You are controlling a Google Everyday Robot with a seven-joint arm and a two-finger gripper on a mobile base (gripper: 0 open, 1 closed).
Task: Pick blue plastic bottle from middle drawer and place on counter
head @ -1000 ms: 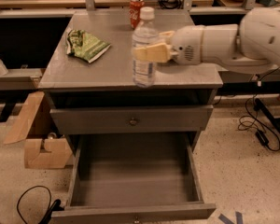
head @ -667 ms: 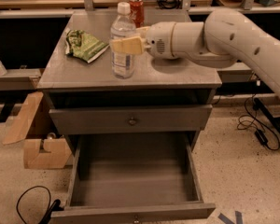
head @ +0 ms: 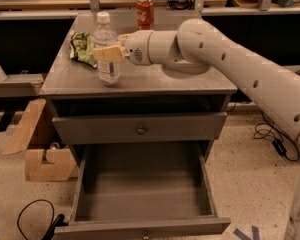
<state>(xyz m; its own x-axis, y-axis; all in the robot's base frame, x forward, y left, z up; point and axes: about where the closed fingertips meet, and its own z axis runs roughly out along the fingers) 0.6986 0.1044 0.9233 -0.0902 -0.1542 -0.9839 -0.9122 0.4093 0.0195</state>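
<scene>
The blue plastic bottle [head: 106, 46], clear with a white cap, stands upright on the counter [head: 190, 81] near its left front part. My gripper [head: 109, 53] reaches in from the right and its cream fingers are shut on the bottle's middle. The middle drawer [head: 142, 194] is pulled fully out below, its floor bare.
A red soda can [head: 145, 12] stands at the counter's back edge. A green crumpled bag [head: 82, 46] lies just left of the bottle. The shallower top drawer [head: 140, 129] is closed. Cardboard pieces [head: 35, 144] and a black cable [head: 35, 219] lie on the floor at the left.
My gripper has carried the bottle leftward across the counter, from right of centre to near the green bag. The bottle's base now rests on the counter.
</scene>
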